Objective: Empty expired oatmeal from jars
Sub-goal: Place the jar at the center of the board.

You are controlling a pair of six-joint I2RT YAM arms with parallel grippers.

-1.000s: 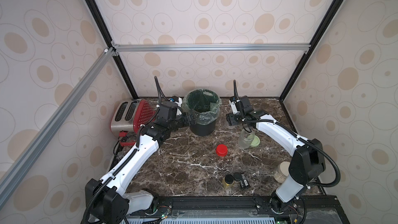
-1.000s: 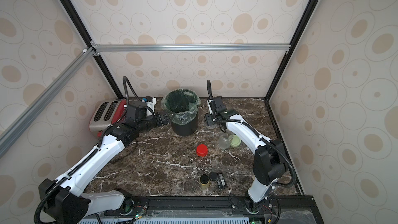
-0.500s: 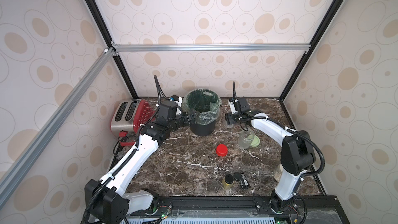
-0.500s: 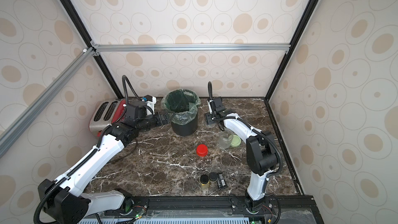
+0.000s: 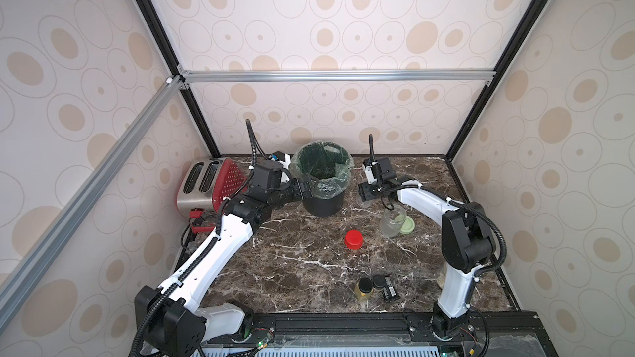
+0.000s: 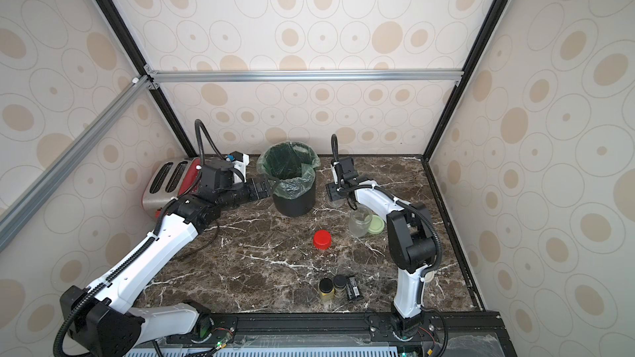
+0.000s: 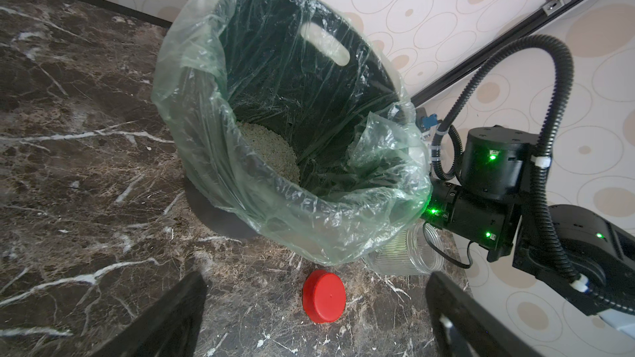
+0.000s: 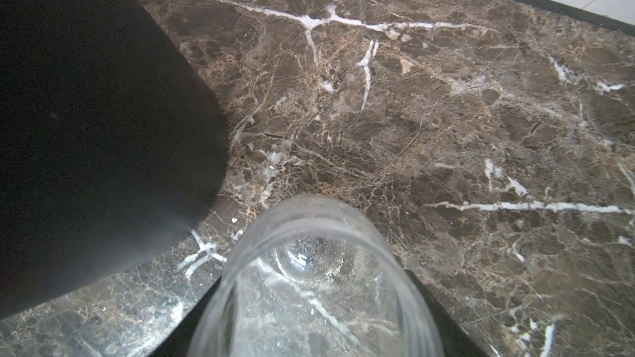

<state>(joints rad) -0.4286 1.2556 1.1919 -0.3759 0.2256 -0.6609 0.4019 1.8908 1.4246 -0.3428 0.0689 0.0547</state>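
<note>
My right gripper (image 5: 365,194) is shut on a clear, empty jar (image 8: 316,286), held low over the marble just right of the black bin (image 5: 323,200); the same jar (image 7: 402,252) shows beside the bin's green liner. Pale oatmeal (image 7: 271,152) lies in the bottom of the bin. A second open jar (image 5: 391,222) stands on the table with a pale green lid (image 5: 408,225) beside it. A red lid (image 5: 354,239) lies loose mid-table. My left gripper (image 5: 306,188) is open and empty at the bin's left side.
A red and silver toaster (image 5: 209,183) stands at the back left. Two small black-capped bottles (image 5: 365,289) and a black pack (image 5: 390,291) sit near the front edge. Something pale (image 5: 442,278) is mostly hidden behind the right arm's base.
The right arm has folded, its elbow swinging inward and back, while the gripper and jar stay beside the bin. The left arm has hardly moved.
</note>
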